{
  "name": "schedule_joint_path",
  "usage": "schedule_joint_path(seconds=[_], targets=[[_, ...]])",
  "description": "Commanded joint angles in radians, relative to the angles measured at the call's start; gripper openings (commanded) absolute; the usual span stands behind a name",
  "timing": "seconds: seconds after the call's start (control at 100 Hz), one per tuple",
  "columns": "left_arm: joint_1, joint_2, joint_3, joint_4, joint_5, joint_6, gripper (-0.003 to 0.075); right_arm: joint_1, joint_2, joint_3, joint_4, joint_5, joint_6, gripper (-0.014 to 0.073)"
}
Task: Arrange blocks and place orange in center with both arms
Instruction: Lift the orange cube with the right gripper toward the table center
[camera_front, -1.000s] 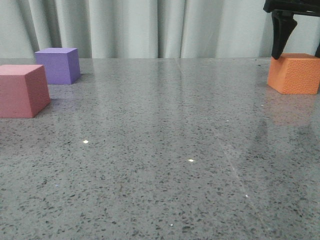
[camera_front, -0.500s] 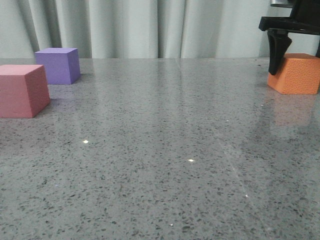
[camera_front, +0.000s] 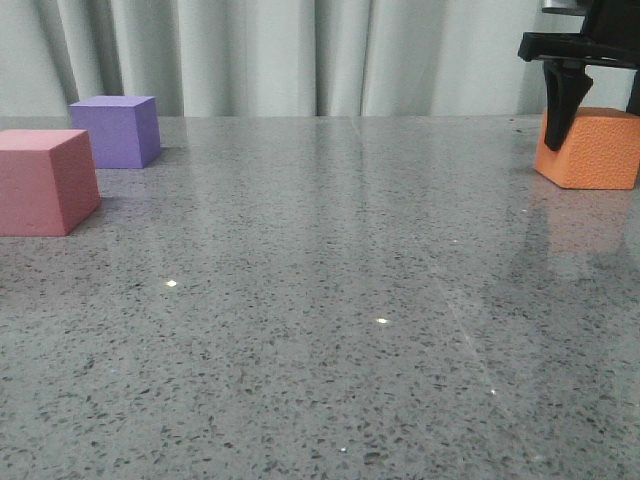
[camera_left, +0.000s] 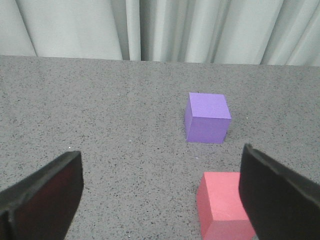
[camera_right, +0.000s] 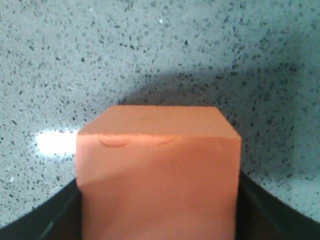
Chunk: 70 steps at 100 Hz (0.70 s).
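Orange is the color of the cube (camera_front: 592, 148) at the far right of the grey speckled table (camera_front: 320, 330). The right gripper (camera_front: 600, 105) is down over it. One dark finger (camera_front: 560, 100) lies against the cube's left side, and the other finger is cut off at the edge of the front view. In the right wrist view the orange cube (camera_right: 159, 175) fills the space between the two dark fingers (camera_right: 45, 220), which press on both of its sides.

Far away on the left, the pink cube (camera_front: 45, 181) sits near the front, and the purple cube (camera_front: 116, 131) sits just behind it, near the curtain (camera_front: 280, 55).

The left gripper (camera_left: 160, 200) is held up short of those two cubes. Its fingers (camera_left: 42, 197) are spread wide apart and hold nothing.
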Motion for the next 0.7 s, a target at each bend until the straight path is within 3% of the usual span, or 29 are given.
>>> schedule_joint_path(seconds=[0.0,0.33,0.69], targets=[[0.002,0.003,-0.035,-0.016,-0.078,-0.001,0.0596,-0.006,-0.056,-0.028,0.007,-0.020,-0.006,0.0234],[0.002,0.003,-0.035,-0.016,-0.100,-0.001,0.0596,0.048,-0.059,-0.130,0.003,0.099,0.033,0.0234],[0.002,0.003,-0.035,-0.016,-0.100,-0.001,0.0596,0.281,-0.056,-0.254,-0.031,0.114,0.195,0.0233]])
